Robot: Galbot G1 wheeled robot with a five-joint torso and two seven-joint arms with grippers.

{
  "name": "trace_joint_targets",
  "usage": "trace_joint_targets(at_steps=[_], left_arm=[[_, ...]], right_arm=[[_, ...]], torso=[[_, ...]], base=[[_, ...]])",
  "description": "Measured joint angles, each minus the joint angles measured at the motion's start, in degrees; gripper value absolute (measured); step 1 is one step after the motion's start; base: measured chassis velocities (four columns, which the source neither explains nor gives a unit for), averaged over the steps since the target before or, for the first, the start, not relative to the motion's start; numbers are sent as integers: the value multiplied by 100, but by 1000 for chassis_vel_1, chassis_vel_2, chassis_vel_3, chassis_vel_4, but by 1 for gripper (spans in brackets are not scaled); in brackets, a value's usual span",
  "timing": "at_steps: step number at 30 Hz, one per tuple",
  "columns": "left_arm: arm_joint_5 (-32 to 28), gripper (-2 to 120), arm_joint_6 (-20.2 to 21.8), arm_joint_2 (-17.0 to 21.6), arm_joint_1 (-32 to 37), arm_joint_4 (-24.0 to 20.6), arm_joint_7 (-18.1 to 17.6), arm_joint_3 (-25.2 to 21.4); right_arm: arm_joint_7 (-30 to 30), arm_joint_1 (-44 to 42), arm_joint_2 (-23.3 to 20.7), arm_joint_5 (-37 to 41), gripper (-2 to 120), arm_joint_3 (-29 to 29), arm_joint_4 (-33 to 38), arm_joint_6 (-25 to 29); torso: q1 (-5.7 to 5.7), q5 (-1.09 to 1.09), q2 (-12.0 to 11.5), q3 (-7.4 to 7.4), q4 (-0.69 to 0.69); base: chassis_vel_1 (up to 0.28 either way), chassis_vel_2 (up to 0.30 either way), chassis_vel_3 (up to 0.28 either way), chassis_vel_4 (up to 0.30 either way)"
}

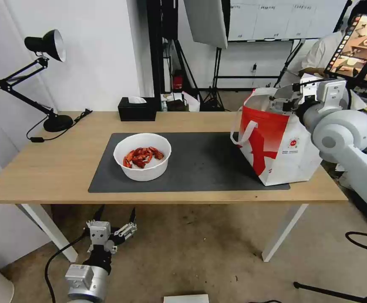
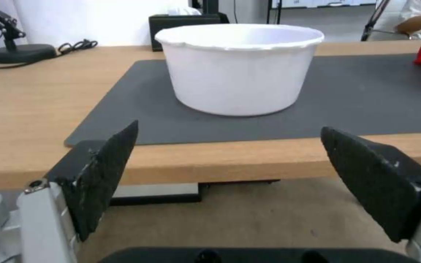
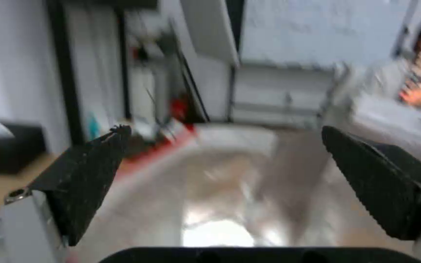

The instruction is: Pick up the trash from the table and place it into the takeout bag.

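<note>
White bowl [image 1: 142,156] of red shells sits on the mat [image 1: 200,162], near the worktop [image 1: 44,164] front edge. Left tool [image 1: 115,227] below that edge, fingers apart; right tool [image 1: 285,102] over the takeout bag [image 1: 276,147], fingers apart. Bowl likely light, thin-walled, spillable: grip at rim, keep level.

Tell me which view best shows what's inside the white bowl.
The head view: it looks down into the white bowl on the dark mat, so the red shells are plain. The left wrist view sees the bowl side-on between the open left pincer, contents hidden. The right wrist view looks into the takeout bag.
</note>
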Motion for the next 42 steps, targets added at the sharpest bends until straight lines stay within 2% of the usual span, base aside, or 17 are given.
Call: trace_joint_targets(at_steps=[2, 3, 4, 6, 7, 10, 11, 14, 15, 18, 23, 29, 42], left_arm=[[-30, 100, -27, -2, -9, -18, -2, -16], [-30, 100, -27, -2, -9, -18, -2, -16], [-50, 100, -39, -3, -10, -22, -4, -24], [-85, 100, -72, -1, -12, -29, -7, -41], [-85, 100, -72, -1, -12, -29, -7, -41], [-68, 100, -198, -131, 65, -40, -9, -110], [-68, 100, -198, -131, 65, -40, -9, -110], [14, 100, -234, -272, 114, -90, -3, -144], [14, 100, -234, -272, 114, -90, -3, -144], [41, 100, -234, -277, 124, -84, 10, -142], [43, 100, -233, -265, 132, -76, 13, -147], [51, 100, -232, -266, 170, -77, 15, -151], [60, 100, -232, -282, 232, -90, 18, -158]], right_arm=[[-420, -329, -34, -277, 100, 153, 159, 837], [-420, -329, -34, -277, 100, 153, 159, 837], [-587, -479, -57, -376, 100, 251, 234, 1082], [-1096, -1247, -142, -539, 100, 696, 655, 1858], [-1096, -1247, -142, -539, 100, 696, 655, 1858], [-1249, -2417, -45, -751, 100, 936, 1386, 2577], [-1249, -2417, -45, -751, 100, 936, 1386, 2577], [-1383, -3518, 268, -1609, 100, 1088, 1632, 3290], [-1383, -3518, 268, -1609, 100, 1088, 1632, 3290], [-1502, -4734, 526, -2177, 100, 1308, 1706, 3606], [-1440, -5589, 731, -2667, 100, 1420, 1728, 3675], [-1020, -6336, 869, -3132, 100, 1400, 1763, 3267], [-850, -6392, 923, -3050, 100, 1228, 1604, 3075]], torso=[[0, 0, 0, 0, 1], [0, 0, 0, 0, 1], [0, 0, 0, 0, 1], [0, -2, 0, -1, -1], [0, -2, 0, -1, -1], [-1, -1, 0, -1, -3], [-1, -1, 0, -1, -3], [-1, -3, 0, -1, 3], [-1, -3, 0, -1, 3], [-1, 3, 0, -1, -3], [-1, 2, 0, -1, -2], [-1, 0, 0, -1, -2], [0, 0, 0, 0, 0]], base=[[0, 0, 0, 0], [0, 0, 0, 0], [0, 0, 0, 0], [0, 0, 0, 0], [0, 0, 0, 0], [0, 0, 0, 0], [0, 0, 0, 0], [0, 0, 0, 0], [0, 0, 0, 0], [0, 0, 0, 0], [0, 0, 0, 0], [0, 0, 0, 0], [0, 0, 0, 0]])
